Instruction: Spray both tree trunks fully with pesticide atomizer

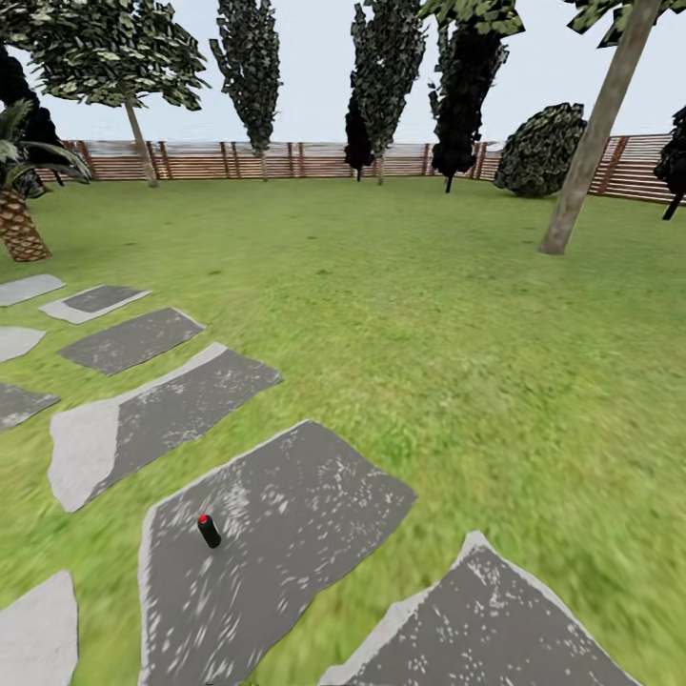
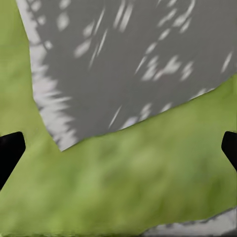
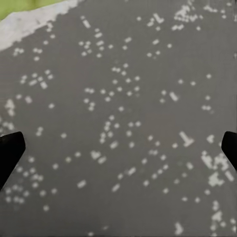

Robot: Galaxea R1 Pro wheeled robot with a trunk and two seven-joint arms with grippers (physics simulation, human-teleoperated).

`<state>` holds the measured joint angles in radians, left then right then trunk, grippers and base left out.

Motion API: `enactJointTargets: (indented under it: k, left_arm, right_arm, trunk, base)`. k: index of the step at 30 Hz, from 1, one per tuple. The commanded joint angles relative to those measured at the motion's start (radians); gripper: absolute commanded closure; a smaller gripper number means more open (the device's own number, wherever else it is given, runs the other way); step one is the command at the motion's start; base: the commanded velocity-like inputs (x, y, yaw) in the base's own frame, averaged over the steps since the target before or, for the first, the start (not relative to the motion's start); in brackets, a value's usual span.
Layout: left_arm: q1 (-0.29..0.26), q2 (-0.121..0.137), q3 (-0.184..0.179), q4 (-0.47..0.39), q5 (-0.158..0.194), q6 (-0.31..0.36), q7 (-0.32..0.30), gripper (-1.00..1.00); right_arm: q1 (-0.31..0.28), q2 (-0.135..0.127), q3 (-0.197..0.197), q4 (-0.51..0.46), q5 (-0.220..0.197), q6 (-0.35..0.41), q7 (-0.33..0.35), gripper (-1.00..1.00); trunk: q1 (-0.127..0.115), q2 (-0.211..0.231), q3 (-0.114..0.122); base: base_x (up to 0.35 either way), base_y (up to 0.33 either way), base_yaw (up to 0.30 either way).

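Grey stone slab [image 1: 286, 534] carries the pesticide atomizer [image 1: 209, 531]: small black can w/ red cap, standing a bit tilted on the paving, not on the grass lawn [image 1: 448, 314].

We see both wrist cams aimed down at the ground. Left gripper [image 2: 118, 148]: dark fingertips [image 2: 10, 150] at opposite frame edges, spread wide, nothing between them, over grass by a slab corner [image 2: 123, 64]. Right gripper [image 3: 118, 150]: same wide spread, fingertips [image 3: 10, 150] at the edges, nothing held, over speckled grey paving [image 3: 118, 118] w/ a sliver of grass at one corner.

The head view gives what the wrist cams don't: the atomizer, plus the garden beyond. A tall tree trunk [image 1: 593, 143], grey-tan and leaning, stands far right, well apart from the can. A second thin-trunked tree [image 1: 140, 143] stands far left near the slatted fence [image 1: 286, 160]. A scaly palm stump [image 1: 19, 224] sits at the left edge; dark narrow trees [image 1: 250, 67] line the fence. The wrist cams give close ground texture only, so we can't tell arm pose beyond that.
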<state>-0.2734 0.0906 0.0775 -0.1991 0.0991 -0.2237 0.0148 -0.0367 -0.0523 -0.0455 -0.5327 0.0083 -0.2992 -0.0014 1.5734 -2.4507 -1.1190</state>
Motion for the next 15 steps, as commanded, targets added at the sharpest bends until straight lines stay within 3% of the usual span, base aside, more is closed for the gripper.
enactJointTargets:
  k: [1, 15]
  left_arm:
    - [-0.001, 0.0, -0.001, 0.001, 0.01, -0.003, -0.001, -1.0]
    - [-0.001, 0.0, -0.001, 0.001, 0.011, -0.002, -0.001, -1.0]
  right_arm:
    - [0.0, 0.0, -0.001, 0.0, 0.001, -0.003, 0.0, -1.0]
    - [0.0, 0.0, -0.001, 0.002, 0.001, -0.003, 0.0, -1.0]
  trunk:
    - [0.0, 0.0, -0.001]
    - [0.0, 0.0, -0.008]
  base:
    - [0.006, 0.0, 0.258]
    - [0.002, 0.0, 0.265]
